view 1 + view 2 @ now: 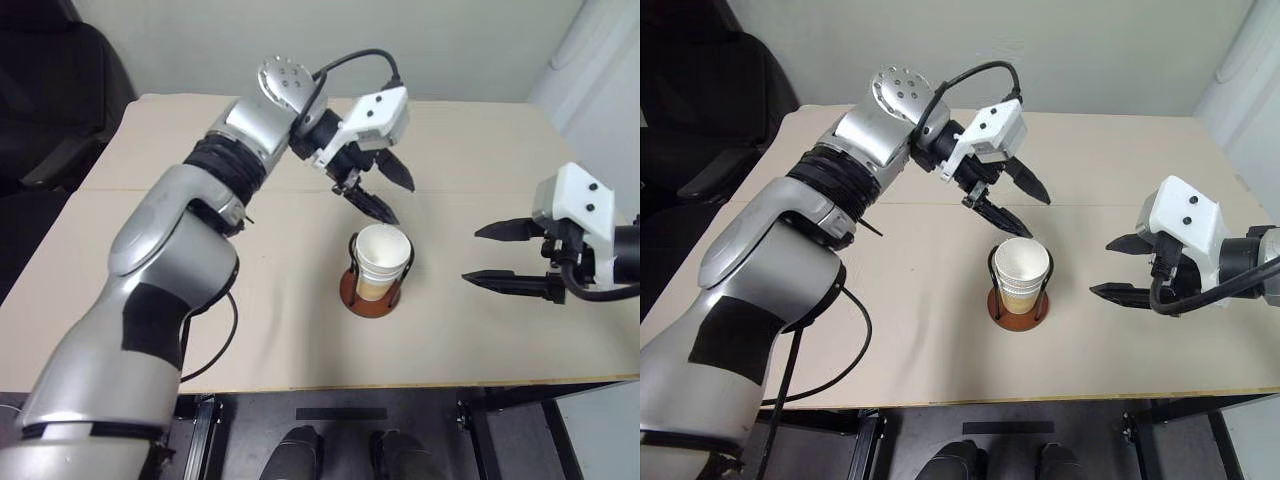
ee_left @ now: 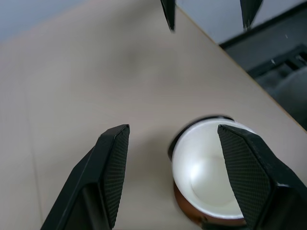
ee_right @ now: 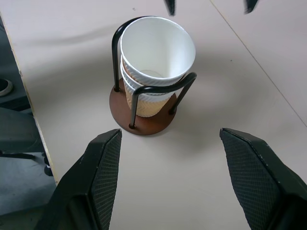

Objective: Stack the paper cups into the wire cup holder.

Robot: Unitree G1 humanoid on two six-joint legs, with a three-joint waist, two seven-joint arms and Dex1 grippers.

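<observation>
Item, left side: the left pincer [image 1: 383,192], two black fingers on a white wrist block at the end of a silver arm, stands open and empty just above and behind the cup stack, its fingertips close to the top rim without touching it. Risk: a careless drift downward or sideways from here would clip that rim and tip the stack or drag the holder across the surface. Item, centre: the nested tapered paper cups [image 1: 380,260], white inside with tan-orange outer walls, sit inside the wire cup holder [image 3: 143,118], a round reddish-brown disc base with two upright black wire loops, which rests on the pale beige counter [image 1: 250,330] near its middle. The top cup rides high and looks slightly tilted against one loop; it may not be fully seated, so a nudge could pop it loose. How many cups are nested cannot be told for certain. Item, right side: the right pincer [image 1: 510,255], likewise black-fingered, hangs open and empty well apart from the holder, pointing toward it; it poses little hazard unless it sweeps inward.
</observation>
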